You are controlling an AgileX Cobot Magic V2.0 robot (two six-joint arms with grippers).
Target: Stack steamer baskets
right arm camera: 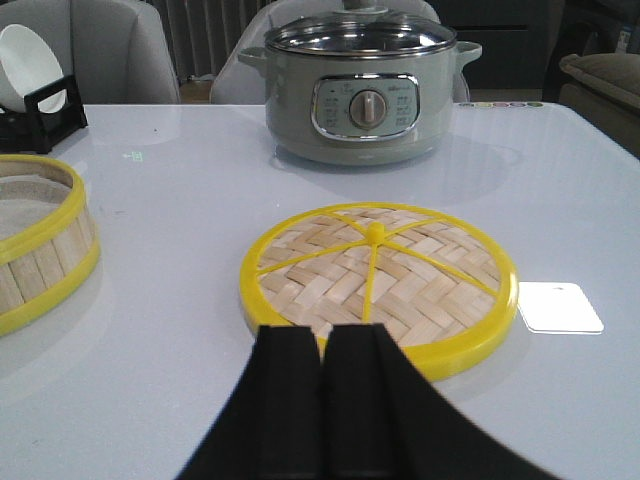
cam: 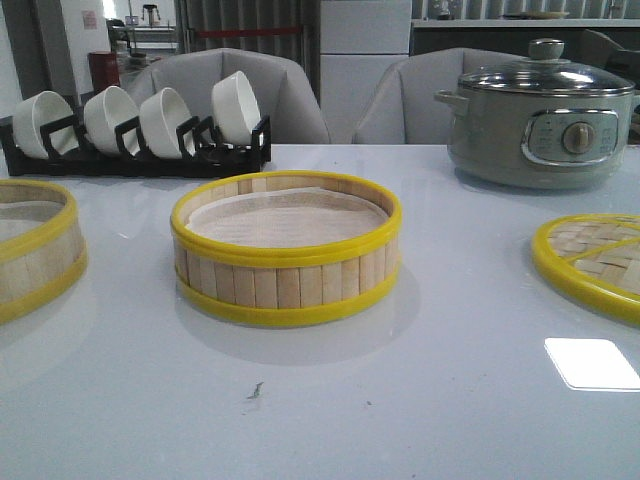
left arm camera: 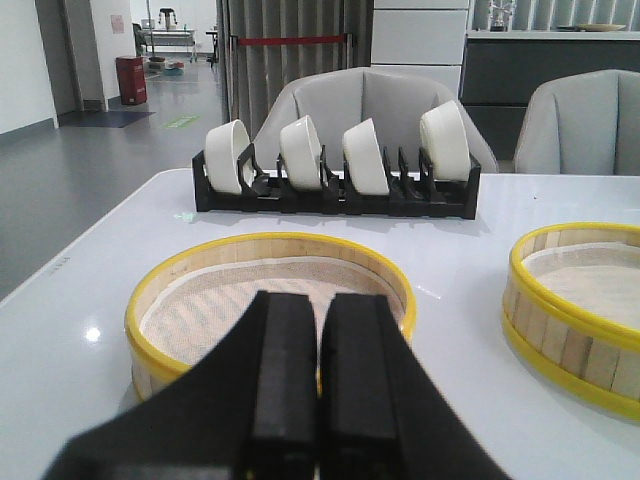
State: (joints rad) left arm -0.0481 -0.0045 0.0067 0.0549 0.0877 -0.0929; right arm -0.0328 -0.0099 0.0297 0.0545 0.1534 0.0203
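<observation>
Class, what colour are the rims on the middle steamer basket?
Bright yellow, top and bottom, on the middle steamer basket; the front view shows it best.

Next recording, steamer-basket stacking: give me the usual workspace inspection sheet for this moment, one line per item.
Surface: white glossy table, a few small dark specks near the front edge.
Job's things: centre steamer basket and left steamer basket, both upright, apart, white liners inside; not yet stacked.
Clutter: woven bamboo lid lying flat at the right; black rack of white bowls at the back left; electric cooking pot with glass lid at the back right.
Grippers: left tool shut, empty, facing the left basket; right tool shut, empty, facing the lid.
Cables: nothing seen.
Surroundings: grey chairs behind the table, room beyond.
</observation>
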